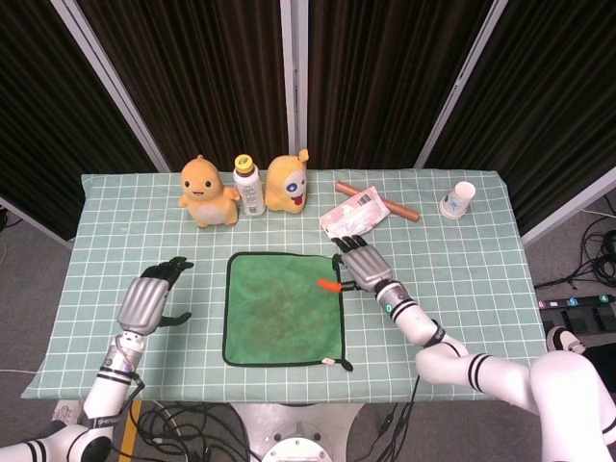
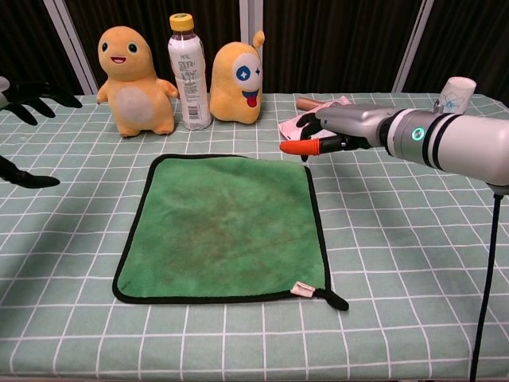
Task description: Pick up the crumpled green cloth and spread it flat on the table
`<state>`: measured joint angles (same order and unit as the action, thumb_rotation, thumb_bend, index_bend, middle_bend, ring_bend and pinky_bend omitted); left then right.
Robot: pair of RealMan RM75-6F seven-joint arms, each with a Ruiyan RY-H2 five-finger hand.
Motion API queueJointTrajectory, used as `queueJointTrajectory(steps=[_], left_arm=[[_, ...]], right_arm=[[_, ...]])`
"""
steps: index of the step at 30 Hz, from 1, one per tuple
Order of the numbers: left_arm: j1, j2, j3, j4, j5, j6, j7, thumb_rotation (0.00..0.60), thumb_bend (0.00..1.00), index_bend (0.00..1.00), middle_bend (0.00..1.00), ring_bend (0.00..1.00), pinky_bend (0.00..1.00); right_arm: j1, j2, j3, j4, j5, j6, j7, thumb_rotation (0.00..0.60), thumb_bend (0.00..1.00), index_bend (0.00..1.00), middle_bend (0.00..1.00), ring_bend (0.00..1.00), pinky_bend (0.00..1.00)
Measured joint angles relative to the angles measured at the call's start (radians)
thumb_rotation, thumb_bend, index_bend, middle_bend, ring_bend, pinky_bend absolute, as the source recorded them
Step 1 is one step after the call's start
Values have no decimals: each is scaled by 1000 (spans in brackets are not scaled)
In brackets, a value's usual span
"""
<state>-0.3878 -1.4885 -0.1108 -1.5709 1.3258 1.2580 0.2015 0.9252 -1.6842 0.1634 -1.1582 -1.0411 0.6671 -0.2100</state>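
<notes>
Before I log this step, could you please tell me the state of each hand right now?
Left hand: open, fingers apart, holding nothing.
Right hand: open, holding nothing, above the table beside the flat green cloth.

L hand (image 2: 24, 95) mostly off-frame in chest view, fully visible in head view

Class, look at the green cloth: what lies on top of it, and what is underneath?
Nothing lies on the cloth; the right hand is off its far right corner. Under it is the checked tablecloth; whatever it covers cannot be seen.

High head view, low chest view, shared table (image 1: 452, 269).
</notes>
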Motion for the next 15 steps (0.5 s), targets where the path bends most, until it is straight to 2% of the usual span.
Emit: queueJointTrajectory(steps=[9,15], left_arm=[[4,5,0,-4,-9,-1,6,600,23,257,268,247,273],[7,8,0,-3,-11,1,7,600,23,257,268,247,273]], right_arm=[[21,-67,3,61,-54,-7,28,0,165,391,35,0,0],[46,-146,4,188,-29,-35,-10,0,165,391,37,0,0]])
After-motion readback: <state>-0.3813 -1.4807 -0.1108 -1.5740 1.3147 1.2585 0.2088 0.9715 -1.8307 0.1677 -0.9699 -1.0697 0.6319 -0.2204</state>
